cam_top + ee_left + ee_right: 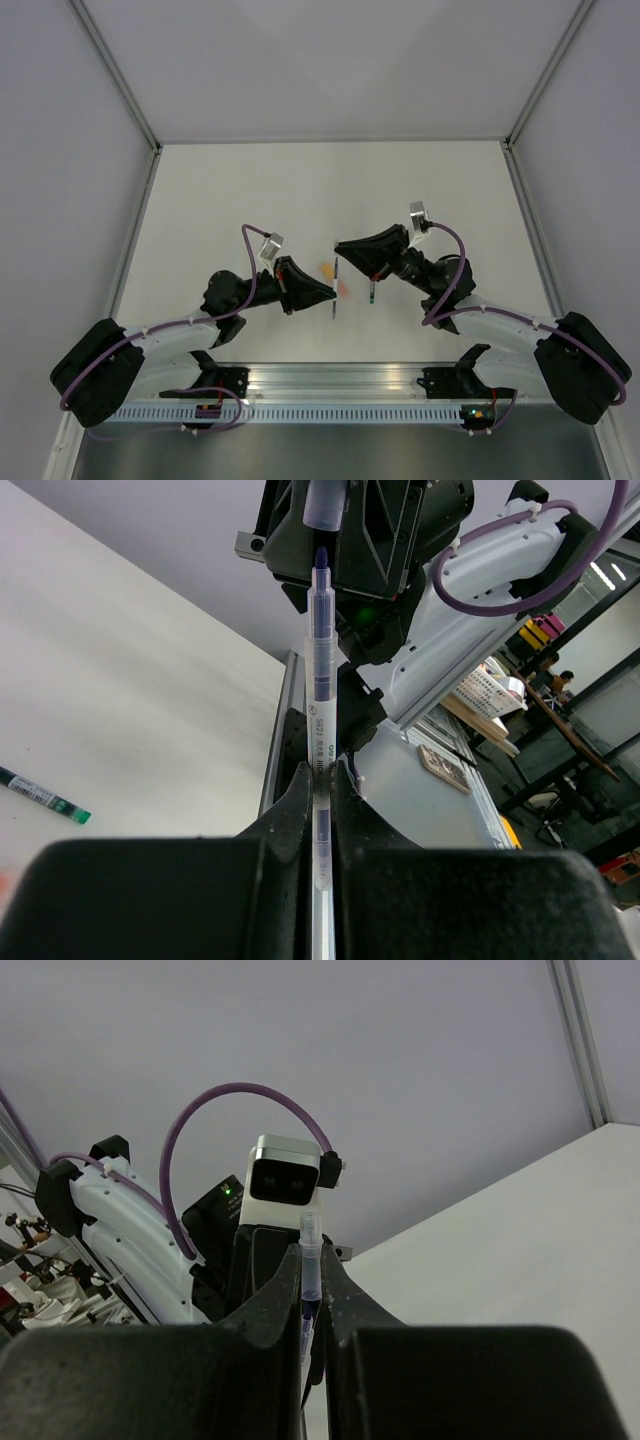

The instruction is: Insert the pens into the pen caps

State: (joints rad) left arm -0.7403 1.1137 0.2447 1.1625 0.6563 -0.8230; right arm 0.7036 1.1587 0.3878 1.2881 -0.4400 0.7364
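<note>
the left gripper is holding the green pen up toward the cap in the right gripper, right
No: the left gripper holds the silver-grey pen up toward the cap in the right gripper. The left wrist view shows the green pen lying on the table.

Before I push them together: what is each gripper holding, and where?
Left gripper holds the pen by its rear barrel, tip free. Right gripper holds the cap by its back end.
</note>
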